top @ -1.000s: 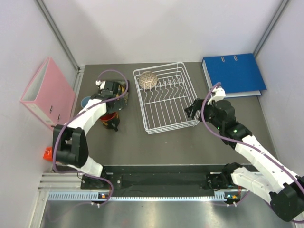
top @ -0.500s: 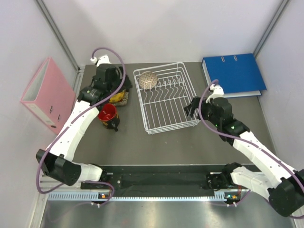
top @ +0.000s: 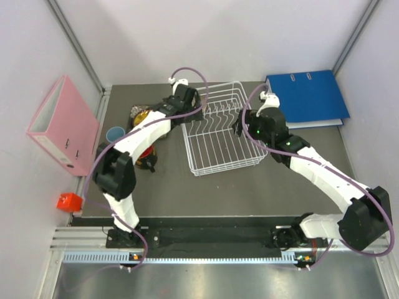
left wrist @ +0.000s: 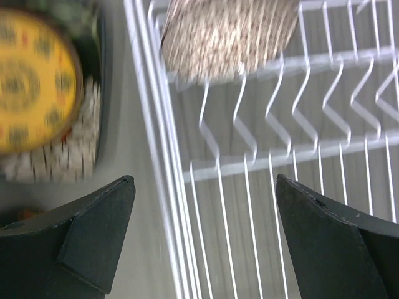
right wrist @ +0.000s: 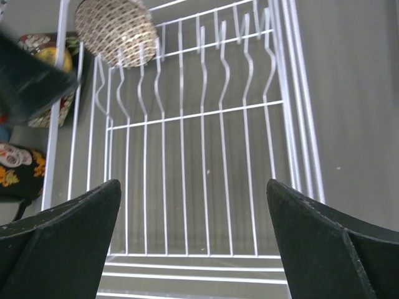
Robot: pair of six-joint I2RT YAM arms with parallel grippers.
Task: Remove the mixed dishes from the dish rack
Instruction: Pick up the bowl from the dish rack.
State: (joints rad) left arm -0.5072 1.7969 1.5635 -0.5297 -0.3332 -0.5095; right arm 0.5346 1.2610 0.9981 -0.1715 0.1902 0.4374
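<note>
The white wire dish rack [top: 221, 168] holds only the speckled bowl [left wrist: 227, 34], in its far-left corner. The top view hides the bowl under my left wrist. My left gripper [left wrist: 204, 180] is open and empty above the rack's left rim [left wrist: 156, 124], short of the bowl; it also shows in the top view [top: 189, 107]. My right gripper [right wrist: 193, 184] is open and empty over the rack's floor [right wrist: 299, 124], the bowl [right wrist: 115, 31] far ahead. The amber plate [top: 142, 115] lies on the dark floral plate [left wrist: 56, 165] left of the rack. The mug [top: 147, 159] and blue cup [top: 115, 134] stand nearby.
A blue binder [top: 305, 96] lies at the back right. A pink binder [top: 62, 121] stands against the left wall. A small red object [top: 68, 201] sits at the near left edge. My left gripper's dark body [right wrist: 31, 81] shows in the right wrist view.
My left arm swung right from the plates to the rack's far-left corner, covering the bowl from above. My right gripper moved from beside the rack's right edge to over the rack.
</note>
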